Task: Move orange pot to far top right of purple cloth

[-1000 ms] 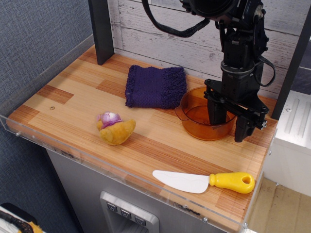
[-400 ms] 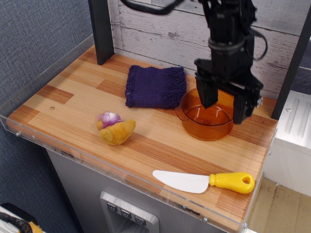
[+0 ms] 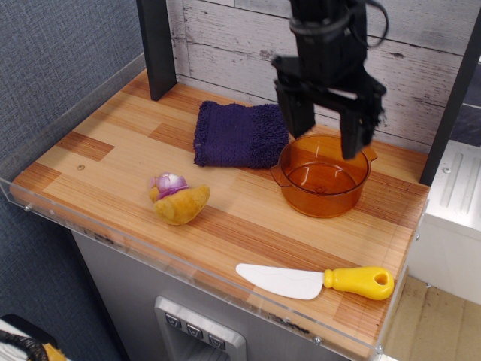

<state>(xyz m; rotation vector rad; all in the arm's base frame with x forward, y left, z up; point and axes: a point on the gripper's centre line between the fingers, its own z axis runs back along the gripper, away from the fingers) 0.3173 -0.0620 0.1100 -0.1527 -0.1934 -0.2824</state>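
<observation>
The orange pot (image 3: 322,176) is a round translucent amber pot with two small side handles. It stands on the wooden table just right of the purple cloth (image 3: 240,133), its left handle near the cloth's lower right corner. The purple cloth lies flat at the back middle of the table, its fringed edge to the right. My gripper (image 3: 325,134) hangs open and empty above the pot's back rim, well clear of it, one finger (image 3: 297,120) over the cloth's right edge, the other over the pot's right rim.
A yellow-brown plush toy (image 3: 179,199) with a purple top lies at the front left of the pot. A white toy knife with a yellow handle (image 3: 359,282) lies near the front right edge. A dark post (image 3: 156,47) stands at the back left. Clear plastic walls edge the table.
My gripper has risen out of the pot and moved left and back. It held nothing. The pot has stayed in place.
</observation>
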